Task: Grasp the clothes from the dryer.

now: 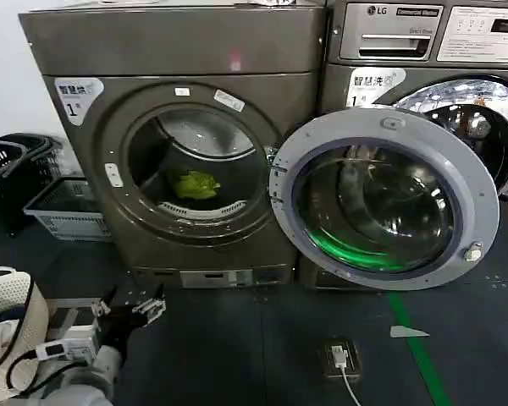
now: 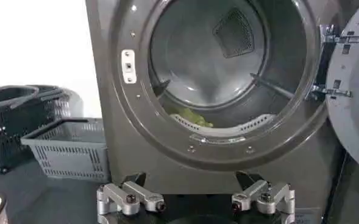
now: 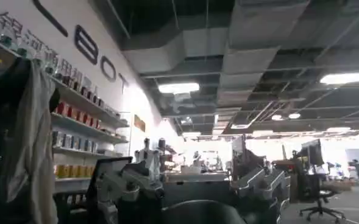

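Inside the large bronze-grey front-loading dryer (image 1: 178, 152), low in the round steel drum, lies the small yellow-green soft fabric bundle of clothes (image 1: 196, 184). It is a crumpled lump, brighter than anything around it, resting on the drum floor just behind the perforated pale lip at the bottom of the mouth, and it takes up only a small part of the opening. From the left wrist view just a strip of the bundle (image 2: 191, 117) shows above that lip. The dryer's round glass door with its grey ring (image 1: 385, 199) is swung fully open to the right, covering the lower front of the lighter silver LG machine (image 1: 427, 51) beside it. A white sticker with a "1" (image 1: 76, 96) sits on the dryer's upper left corner.

The left pincer (image 1: 129, 311) hovers low over the dark floor in front of the dryer, below and to the left of the drum mouth, well apart from the clothes. Its two silver-linked fingers (image 2: 130, 196) stand wide apart with nothing between them, pointing toward the dryer's lower panel.

The right pincer (image 3: 191, 189) points away from the machines, toward a room with wall shelves and ceiling lights; its fingers are spread and hold nothing.

Grey plastic baskets (image 1: 63, 210) stand on the floor to the left of the dryer.
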Robot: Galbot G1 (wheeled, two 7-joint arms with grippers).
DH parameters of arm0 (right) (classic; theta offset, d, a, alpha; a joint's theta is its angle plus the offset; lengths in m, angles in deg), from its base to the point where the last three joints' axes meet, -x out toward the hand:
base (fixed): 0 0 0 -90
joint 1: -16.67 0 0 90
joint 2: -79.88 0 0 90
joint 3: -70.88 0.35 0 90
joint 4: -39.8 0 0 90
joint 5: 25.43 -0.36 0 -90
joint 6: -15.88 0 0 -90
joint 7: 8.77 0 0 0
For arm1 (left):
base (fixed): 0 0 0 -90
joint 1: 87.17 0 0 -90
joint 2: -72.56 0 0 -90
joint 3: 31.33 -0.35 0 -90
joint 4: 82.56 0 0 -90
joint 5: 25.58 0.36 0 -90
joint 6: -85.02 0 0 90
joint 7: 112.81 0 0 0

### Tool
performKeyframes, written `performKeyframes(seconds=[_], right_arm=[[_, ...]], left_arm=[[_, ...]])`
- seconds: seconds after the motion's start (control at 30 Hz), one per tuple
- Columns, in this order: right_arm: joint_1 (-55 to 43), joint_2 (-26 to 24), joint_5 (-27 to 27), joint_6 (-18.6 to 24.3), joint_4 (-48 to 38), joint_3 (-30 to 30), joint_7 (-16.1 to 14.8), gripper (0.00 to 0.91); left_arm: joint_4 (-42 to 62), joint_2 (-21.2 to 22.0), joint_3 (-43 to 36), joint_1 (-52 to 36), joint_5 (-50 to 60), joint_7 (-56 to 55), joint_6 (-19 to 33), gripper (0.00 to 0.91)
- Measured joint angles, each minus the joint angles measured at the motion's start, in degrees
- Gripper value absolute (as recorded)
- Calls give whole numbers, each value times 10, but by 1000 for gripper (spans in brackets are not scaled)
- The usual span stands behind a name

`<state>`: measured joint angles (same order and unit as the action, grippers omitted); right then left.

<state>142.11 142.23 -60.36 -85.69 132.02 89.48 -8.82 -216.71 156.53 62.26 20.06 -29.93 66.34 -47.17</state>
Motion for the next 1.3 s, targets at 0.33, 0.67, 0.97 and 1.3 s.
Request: performKeyframes(seconds=[0.33, 0.67, 0.97, 1.3], right_arm=[[-2, 6, -2, 4, -1, 4, 3, 907], [-2, 9, -4, 8, -1, 3, 3, 907], [-2, 12, -5, 8, 1, 2, 3, 907], [-3, 15, -5, 9, 2, -1, 3, 907]], left_arm=[[-1, -3, -6, -6, -6, -25, 0, 907], [4, -4, -4, -7, 12, -27, 0, 907], [4, -5, -6, -6, 7, -36, 0, 907], [5, -5, -7, -5, 2, -39, 0, 907]])
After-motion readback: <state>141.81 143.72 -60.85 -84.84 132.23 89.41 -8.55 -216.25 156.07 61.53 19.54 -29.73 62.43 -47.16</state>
